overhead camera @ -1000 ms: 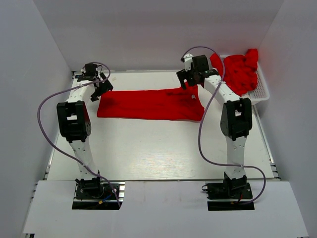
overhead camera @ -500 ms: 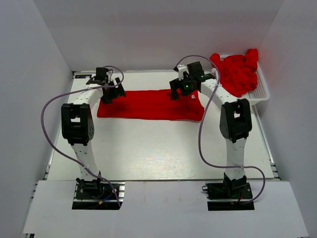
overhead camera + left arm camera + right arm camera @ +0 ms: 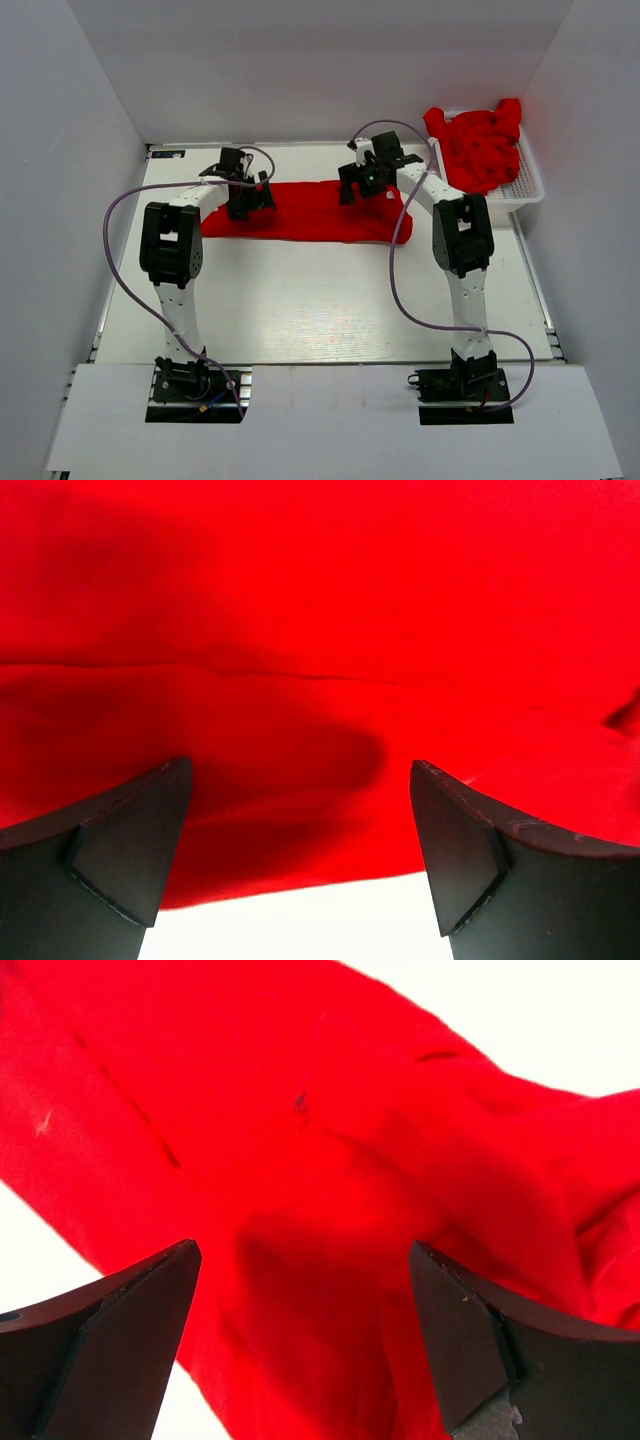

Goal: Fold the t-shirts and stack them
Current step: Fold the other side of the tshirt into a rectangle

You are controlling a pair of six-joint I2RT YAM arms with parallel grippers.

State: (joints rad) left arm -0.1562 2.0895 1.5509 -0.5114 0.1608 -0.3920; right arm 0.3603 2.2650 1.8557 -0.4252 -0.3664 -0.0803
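Shows shirt (image 3: 310, 212) lying as a long strip across the far half of table (image 3: 300, 300), soft, light and limp, best pinched at an edge near each end, with left gripper (image 3: 300, 770) and right gripper (image 3: 302, 1247) both spread just above it, holding nothing.

The left gripper (image 3: 250, 196) is brought inward from the left end of the spread t-shirt (image 3: 305, 212) and is now held over the cloth, nearer its middle. The right gripper (image 3: 358, 188) is lowered from beyond the shirt's far right corner and carried leftward, so that it is now placed over the far edge of the cloth.
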